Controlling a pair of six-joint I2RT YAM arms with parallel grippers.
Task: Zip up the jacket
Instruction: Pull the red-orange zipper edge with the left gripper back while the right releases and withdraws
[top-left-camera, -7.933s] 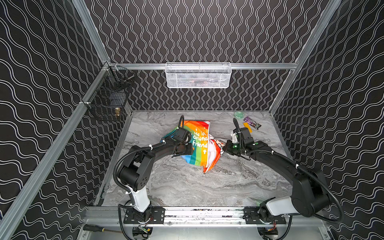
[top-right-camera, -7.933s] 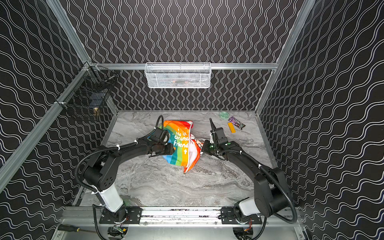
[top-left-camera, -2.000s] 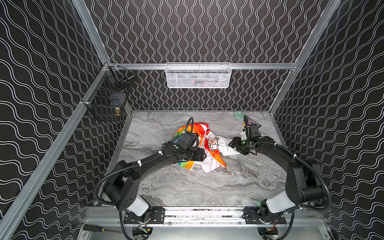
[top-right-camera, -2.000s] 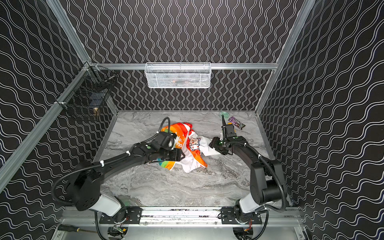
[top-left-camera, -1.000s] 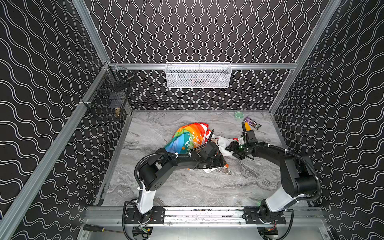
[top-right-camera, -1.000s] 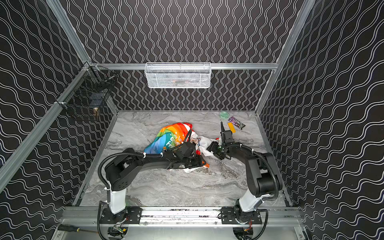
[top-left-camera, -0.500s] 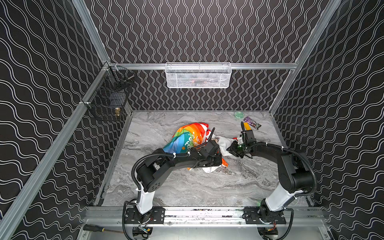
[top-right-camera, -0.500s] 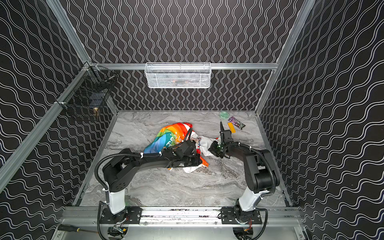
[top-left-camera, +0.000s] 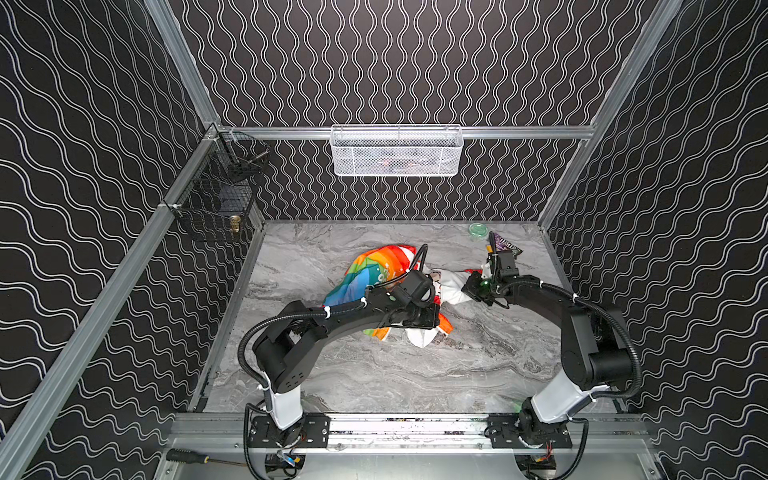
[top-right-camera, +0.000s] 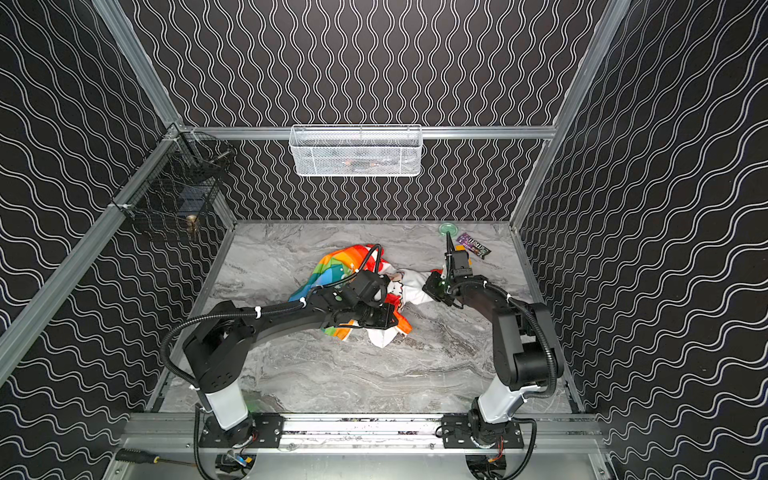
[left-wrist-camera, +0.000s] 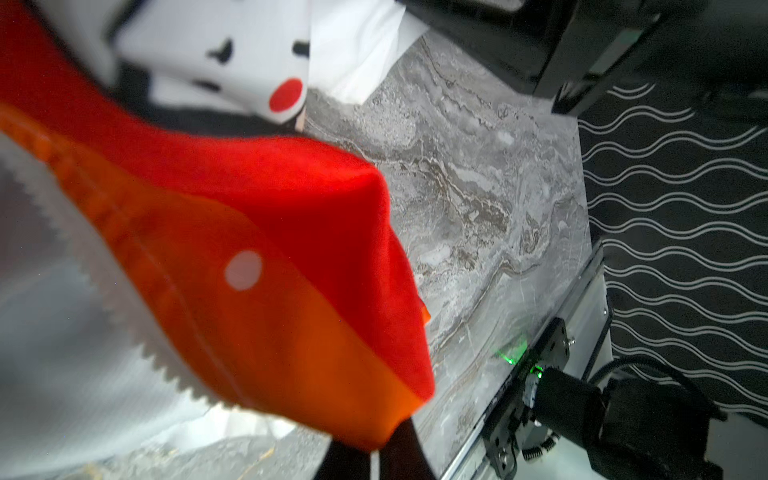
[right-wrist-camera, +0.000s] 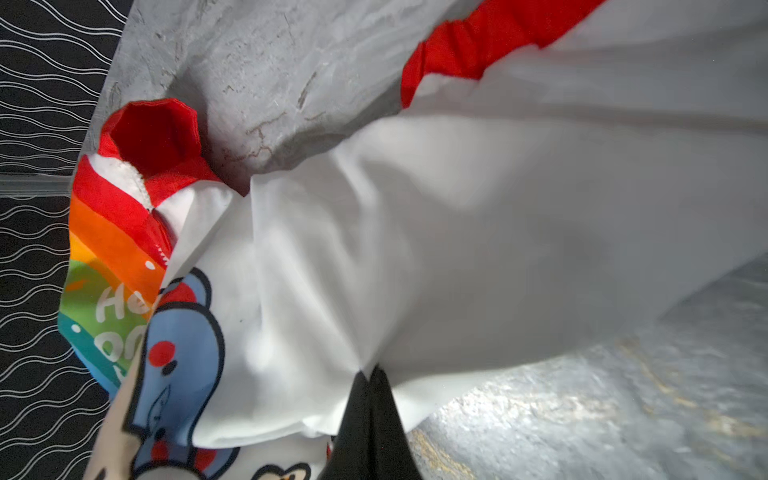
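Right wrist: right gripper (right-wrist-camera: 370, 372) pinches jacket (right-wrist-camera: 457, 249) lining edge; open table (right-wrist-camera: 623, 395) alongside.

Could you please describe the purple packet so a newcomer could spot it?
On the grey marble table, look to the far right corner. The purple packet lies there beside a round green lid; it alone is dark, oblong and carries pale lettering.

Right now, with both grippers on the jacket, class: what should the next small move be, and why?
Probably draw the two grips gently apart to spread the jacket flat. The left gripper is shut on its orange edge beside the zipper teeth, the right gripper on white lining, and the jacket lies bunched on the table.
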